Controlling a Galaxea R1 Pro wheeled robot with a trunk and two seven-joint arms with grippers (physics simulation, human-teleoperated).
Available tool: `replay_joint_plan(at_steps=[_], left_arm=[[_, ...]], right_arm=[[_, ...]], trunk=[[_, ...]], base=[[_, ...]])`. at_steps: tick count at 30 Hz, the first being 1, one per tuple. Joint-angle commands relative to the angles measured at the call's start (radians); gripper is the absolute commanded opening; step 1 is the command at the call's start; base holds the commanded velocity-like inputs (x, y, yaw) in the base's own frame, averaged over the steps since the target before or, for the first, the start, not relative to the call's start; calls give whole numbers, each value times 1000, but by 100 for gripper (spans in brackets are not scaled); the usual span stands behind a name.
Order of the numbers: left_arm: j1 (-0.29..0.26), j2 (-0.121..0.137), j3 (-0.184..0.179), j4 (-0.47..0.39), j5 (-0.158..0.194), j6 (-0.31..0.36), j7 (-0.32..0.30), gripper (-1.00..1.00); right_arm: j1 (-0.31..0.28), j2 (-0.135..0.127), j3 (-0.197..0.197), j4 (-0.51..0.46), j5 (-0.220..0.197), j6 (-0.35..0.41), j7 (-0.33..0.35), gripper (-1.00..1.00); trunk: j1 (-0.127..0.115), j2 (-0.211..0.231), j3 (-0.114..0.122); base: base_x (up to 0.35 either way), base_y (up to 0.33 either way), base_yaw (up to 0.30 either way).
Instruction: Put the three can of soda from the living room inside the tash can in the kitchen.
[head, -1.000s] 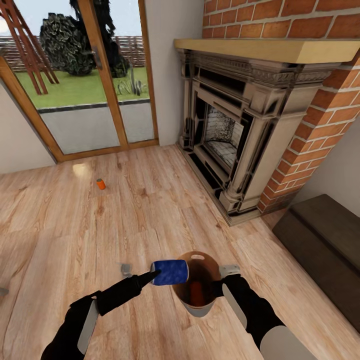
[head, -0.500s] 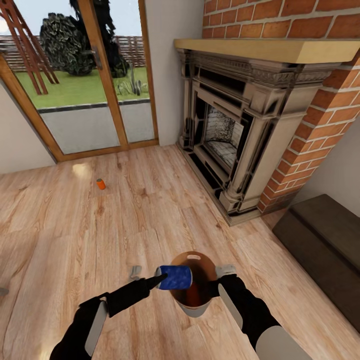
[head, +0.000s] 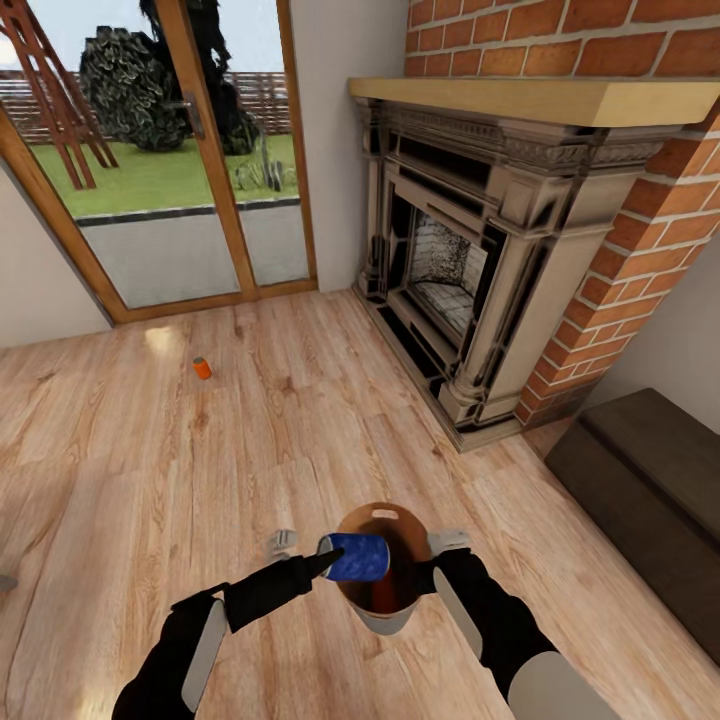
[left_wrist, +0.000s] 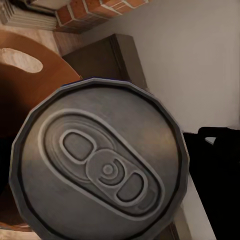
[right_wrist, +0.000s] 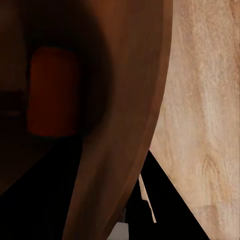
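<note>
My left gripper (head: 322, 560) is shut on the dark blue can of soda (head: 356, 557), which lies sideways over the mouth of the trash can (head: 385, 622). The can's silver top (left_wrist: 102, 167) faces the left wrist camera, with the bin's brown inside (left_wrist: 30, 95) behind it. An orange can (head: 385, 597) stands inside the bin, also seen at its bottom as the orange can (right_wrist: 54, 92). My right gripper (head: 434, 562) is shut on the bin's right rim (right_wrist: 130, 100). A second orange can (head: 203, 368) stands on the floor far left, near the glass doors.
A red-brick fireplace (head: 470, 260) with a wooden mantel stands ahead to the right. A dark low bench (head: 640, 490) lies at the right wall. Wood-framed glass doors (head: 190, 170) close the back left. Pale wood floor (head: 250, 440) stretches between.
My left gripper has carried the blue can a little to the right, further over the bin's opening. The bin and right gripper have shifted slightly left.
</note>
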Motion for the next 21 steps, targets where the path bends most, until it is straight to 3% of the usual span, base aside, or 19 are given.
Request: replay_joint_plan(at_steps=[1, 12, 13, 15, 21], left_arm=[[0, -1, 0, -1, 1, 0, 9, -100], [0, -9, -1, -15, 1, 1, 49, -100], [0, -11, -1, -15, 1, 2, 60, 100], [0, -13, -2, -17, 2, 2, 87, 100], [0, -14, -2, -17, 3, 2, 90, 100]], right_arm=[[0, 1, 0, 0, -1, 0, -1, -100], [0, 5, 1, 0, 0, 0, -1, -100], [0, 5, 1, 0, 0, 0, -1, -100], [0, 9, 2, 2, 0, 0, -1, -100], [0, 10, 2, 3, 0, 0, -1, -100]], trunk=[[0, 0, 0], [0, 0, 0], [0, 0, 0], [0, 0, 0], [0, 0, 0]], base=[[0, 0, 0], [0, 0, 0], [0, 0, 0], [0, 0, 0], [0, 0, 0]])
